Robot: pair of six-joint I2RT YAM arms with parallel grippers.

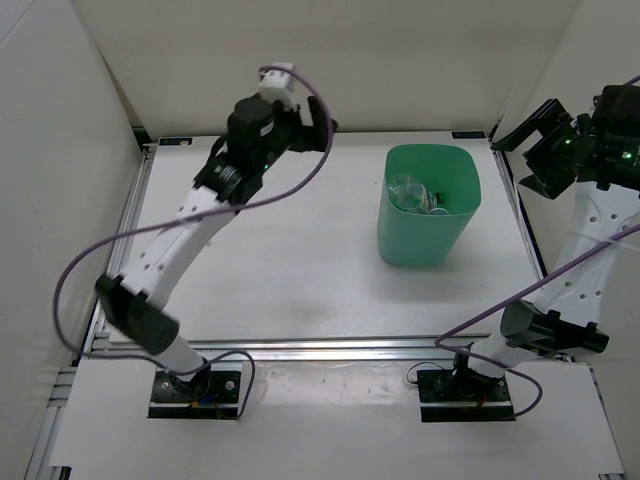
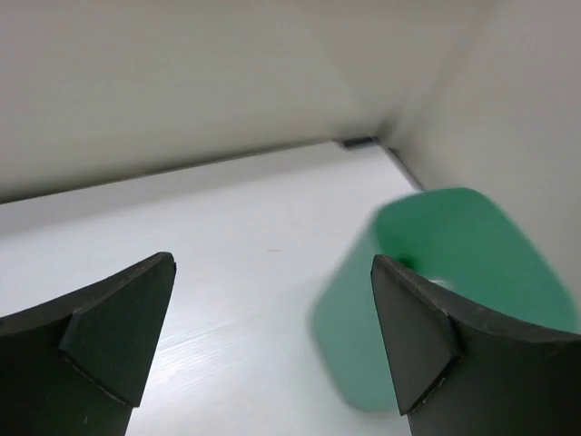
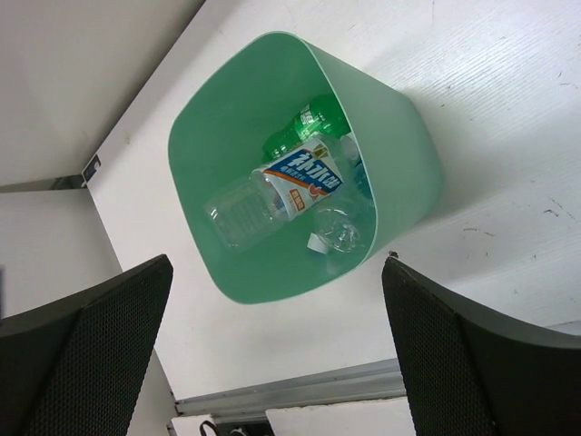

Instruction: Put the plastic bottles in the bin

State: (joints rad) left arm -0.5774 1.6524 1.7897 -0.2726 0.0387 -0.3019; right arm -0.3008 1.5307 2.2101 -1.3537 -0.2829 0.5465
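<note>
Left arm: reaches up the left side of the table (image 1: 280,260) toward the back wall. A purple cable (image 1: 150,225) loops off it.
Left gripper (image 1: 318,122): up by the back wall, well apart from the bin. In the wrist view (image 2: 272,263) the fingers (image 2: 118,336) are spread wide, with table and part of the bin between them.
Rail (image 1: 320,350): metal, runs along the near table edge in front of both bases.
Bin (image 1: 425,240): mint green, upright on the table, right of centre. It is blurred in the left wrist view (image 2: 349,336), and the right finger covers its right side.
Bottles (image 3: 290,182): lying inside the bin (image 3: 227,109), heaped at the bottom. From the top view a clear bottle and a bit of green show past the rim.
Blue-label bottle (image 3: 272,195): on top of the heap, lying across it. The label is blue with white characters and a red-orange patch; the characters are too small to read surely.
Green bottle (image 3: 304,127): behind it, against the far wall. Its label has a small white mark, not legible.
Clear bottle (image 3: 340,227): one end faces the camera, just beside the blue-label bottle.
Hidden: what lies under those three is mostly buried. A bluish bit and a white scrap show; cannot tell what they are.
Right gripper (image 1: 535,150): held high by the right wall, to the right of the bin. In the wrist view (image 3: 277,263) the fingers are wide apart and grip nothing, and the bin shows between them.
Right arm: its upper part is cut off by the frame edge.
</note>
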